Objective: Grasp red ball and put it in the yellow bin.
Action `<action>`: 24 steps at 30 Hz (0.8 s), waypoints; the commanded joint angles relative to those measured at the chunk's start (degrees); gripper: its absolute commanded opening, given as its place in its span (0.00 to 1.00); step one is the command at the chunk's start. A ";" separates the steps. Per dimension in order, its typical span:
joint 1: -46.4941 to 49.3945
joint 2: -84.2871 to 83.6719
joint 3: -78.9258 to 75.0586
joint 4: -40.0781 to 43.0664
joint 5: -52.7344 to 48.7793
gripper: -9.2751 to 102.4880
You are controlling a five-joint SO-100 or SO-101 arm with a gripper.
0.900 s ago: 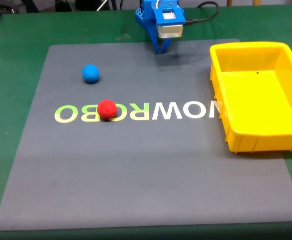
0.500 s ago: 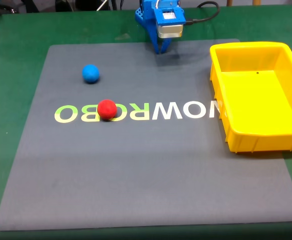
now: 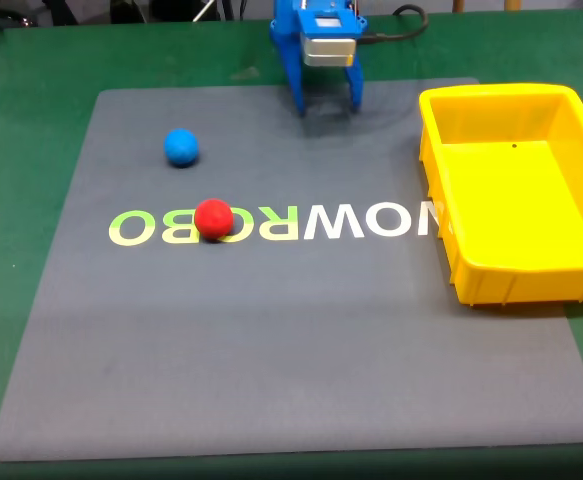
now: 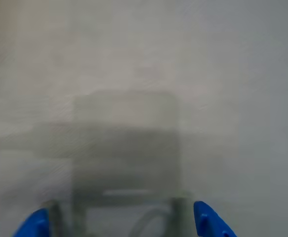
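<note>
In the fixed view the red ball (image 3: 213,218) rests on the grey mat, on the pale lettering left of centre. The yellow bin (image 3: 519,281) stands at the mat's right edge with nothing inside it. My blue gripper (image 3: 325,103) hangs at the mat's far edge, well behind and to the right of the ball, its two fingers spread open and holding nothing. The wrist view is blurred grey mat, with the gripper (image 4: 122,224) seen as two blue fingertips (image 4: 35,224) wide apart at the bottom edge.
A blue ball (image 3: 181,147) of the same size lies behind and left of the red one. The grey mat (image 3: 271,340) lies on a green table (image 3: 21,150). A black cable (image 3: 411,25) runs behind the arm.
The gripper's fingers were together pointing down at the mat's far edge; now they are spread apart. The balls and the bin have not moved.
</note>
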 commanded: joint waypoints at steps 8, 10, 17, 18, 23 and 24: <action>10.72 -51.77 -43.86 -16.88 0.26 0.40; 11.69 -61.87 -53.79 -17.93 1.49 0.40; 13.27 -87.54 -77.17 -21.09 2.20 0.40; 13.27 -90.09 -79.37 -21.18 2.02 0.40; 13.45 -98.88 -84.90 -21.71 1.41 0.40; 13.45 -100.02 -84.99 -22.06 1.05 0.40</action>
